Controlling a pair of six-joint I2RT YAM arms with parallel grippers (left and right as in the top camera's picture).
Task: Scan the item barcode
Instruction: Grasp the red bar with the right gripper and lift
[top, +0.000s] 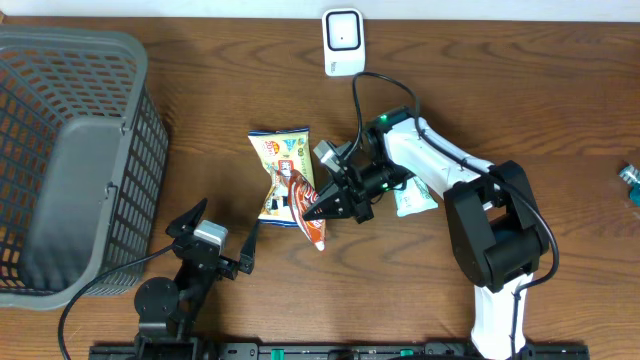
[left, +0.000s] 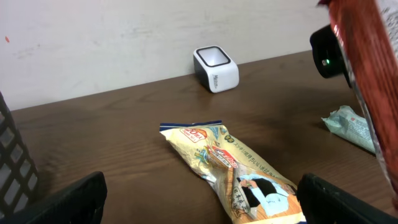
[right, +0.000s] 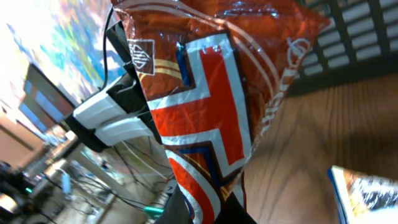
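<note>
Left gripper (top: 225, 240) spread wide, idle, holding nothing. Right gripper (top: 310, 210) pinching red packet (top: 316, 232), held in air above yellow bag (top: 278, 165). Scanner (top: 342, 42) well apart at far edge. I judge pickup done; carry to scanner and barcode presentation left.

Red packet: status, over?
Right gripper shut on red packet, held aloft. Left gripper open, empty. Scanner at far edge, not reached. Yellow packet lies alongside, not blocking.
</note>
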